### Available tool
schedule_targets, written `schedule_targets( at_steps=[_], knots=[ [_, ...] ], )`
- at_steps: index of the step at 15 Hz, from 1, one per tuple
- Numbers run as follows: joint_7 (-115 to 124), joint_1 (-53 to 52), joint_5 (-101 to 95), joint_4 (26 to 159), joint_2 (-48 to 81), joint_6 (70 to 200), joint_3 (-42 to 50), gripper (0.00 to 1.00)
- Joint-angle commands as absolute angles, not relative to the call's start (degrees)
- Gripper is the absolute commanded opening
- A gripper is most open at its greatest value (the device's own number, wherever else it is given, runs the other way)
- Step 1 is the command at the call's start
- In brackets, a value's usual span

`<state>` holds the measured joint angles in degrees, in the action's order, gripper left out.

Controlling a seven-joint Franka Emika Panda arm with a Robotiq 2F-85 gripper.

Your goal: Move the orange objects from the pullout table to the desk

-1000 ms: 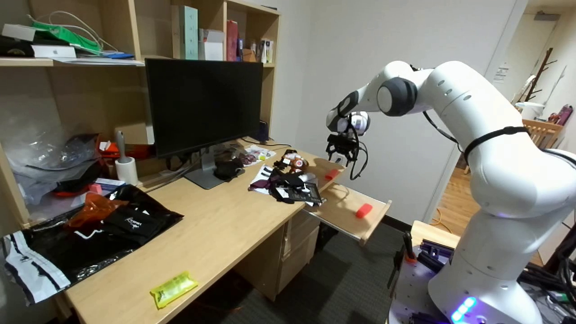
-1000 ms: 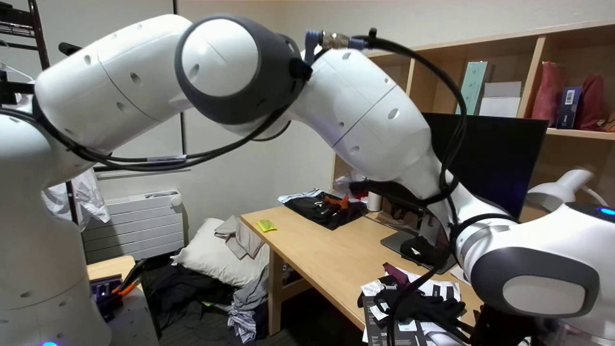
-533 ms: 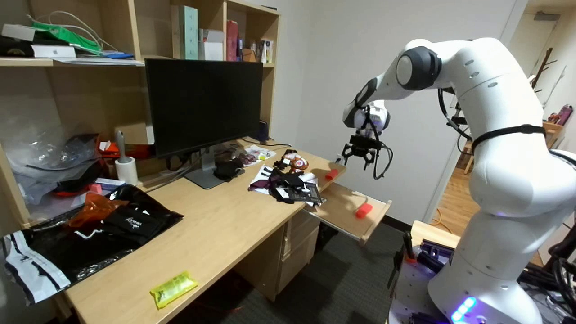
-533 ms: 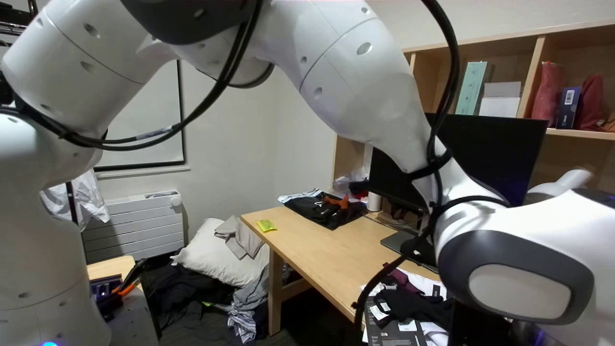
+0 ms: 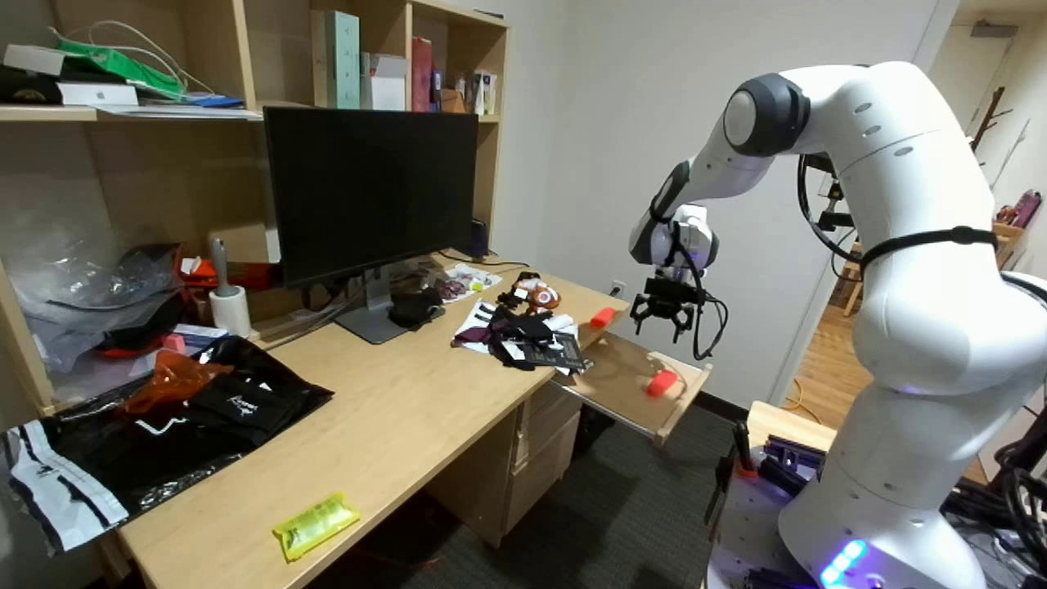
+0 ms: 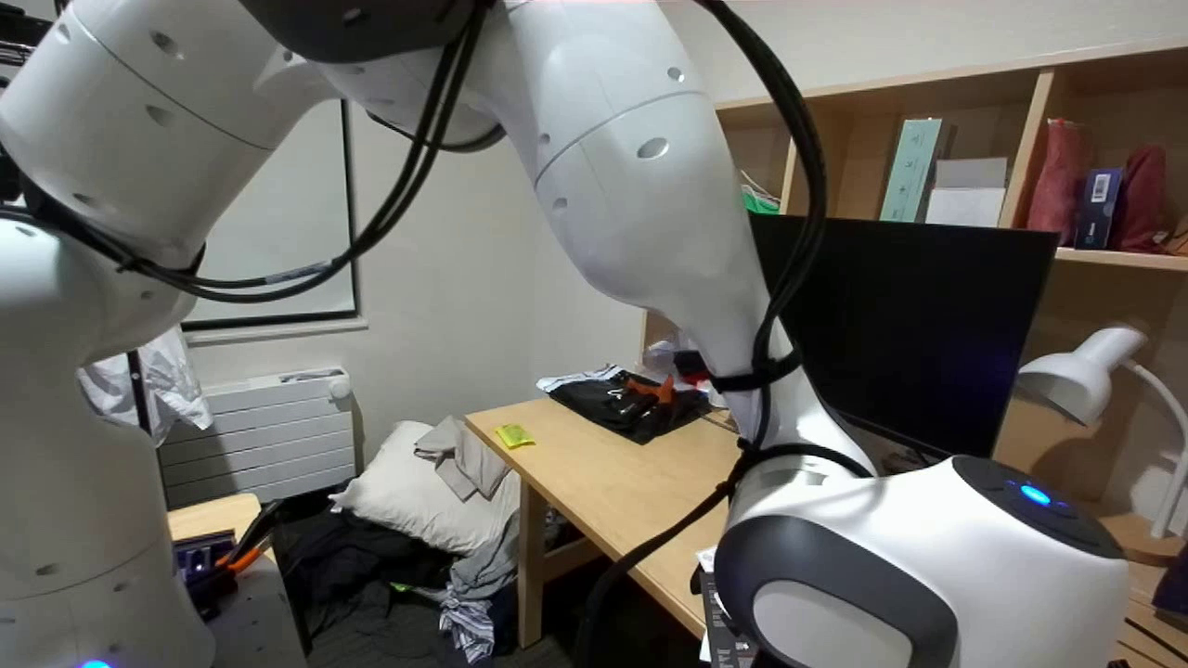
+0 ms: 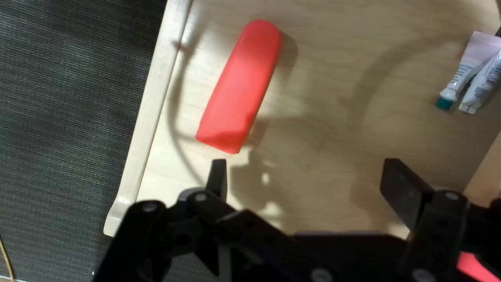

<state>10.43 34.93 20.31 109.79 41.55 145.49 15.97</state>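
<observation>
1. Orange objects (image 5: 662, 383) are showing in two spots in an exterior view: one is lying on the pullout counter (image 5: 626, 393), near its three o'clock edge, while a second piece (image 5: 602, 317) is sitting on the desk counter (image 5: 393, 401), out by the corner at two o'clock.
2. Now the pincer (image 7: 303, 166): it is hanging above that pullout counter with its fingers (image 7: 403, 188) standing wide apart, and the counter's pale wood is showing between them.
3. Looking through the wrist view, the pullout piece (image 7: 238, 88) is lying at eleven o'clock from the middle of the pincer, its rounded end pointing to one o'clock and its squared end to seven.
4. Two tubes (image 7: 464, 74) are lying side by side around two o'clock in that view, and one is wearing a green cap (image 7: 445, 103).
5. A red-orange patch (image 7: 475, 268) is peeking out at four o'clock, partly hidden by the pincer; I cannot tell what it belongs to.
6. Over on the desk counter, a black monitor (image 5: 372, 196) is standing at twelve o'clock, a dark heap (image 5: 532, 329) is sprawling at two, a yellow-green packet (image 5: 316, 526) is lying at seven and a black bag (image 5: 147, 462) is spreading at nine.
7. In both exterior views the white arm (image 6: 631, 204) is arching high.
</observation>
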Motion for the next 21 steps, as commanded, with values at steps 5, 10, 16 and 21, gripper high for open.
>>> schedule_targets(
  at_steps=[5, 10, 16, 21],
  knots=[
    [19.0, 32.1, 20.8, 111.0, 44.7, 149.6, 19.4, 1.00],
    [19.2, 31.4, 21.2, 113.6, 48.4, 153.9, 19.0, 1.00],
    [20.4, 31.6, 23.8, 114.3, 51.7, 158.0, 17.0, 1.00],
    [22.3, 31.8, 27.2, 113.7, 54.4, 162.7, 15.8, 1.00]
  ],
)
